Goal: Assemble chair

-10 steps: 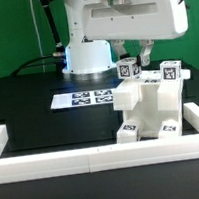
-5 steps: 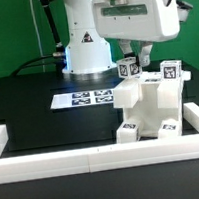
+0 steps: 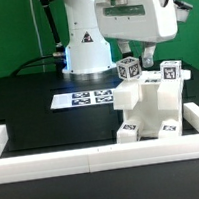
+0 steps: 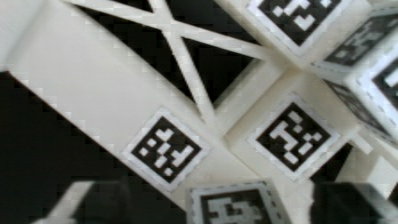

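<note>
The white chair (image 3: 149, 106) stands at the exterior view's right, against the front rail, with tags on its front and top. A small tagged post (image 3: 129, 71) rises from its top on the left side. My gripper (image 3: 134, 55) hangs just above that post and the chair top. In the wrist view the chair's white frame bars and tags (image 4: 169, 150) fill the picture. One tagged face (image 4: 240, 205) lies between my dark fingers (image 4: 107, 200), with a gap showing on each side. The gripper (image 4: 228, 200) is open and holds nothing.
The marker board (image 3: 82, 98) lies flat on the black table left of the chair. A long low white border rail (image 3: 55, 165) runs along the front and up both sides. The robot's base (image 3: 87, 54) stands behind.
The arm's hand has turned about its wrist over the chair top. The chair has not moved, but the post has turned.
</note>
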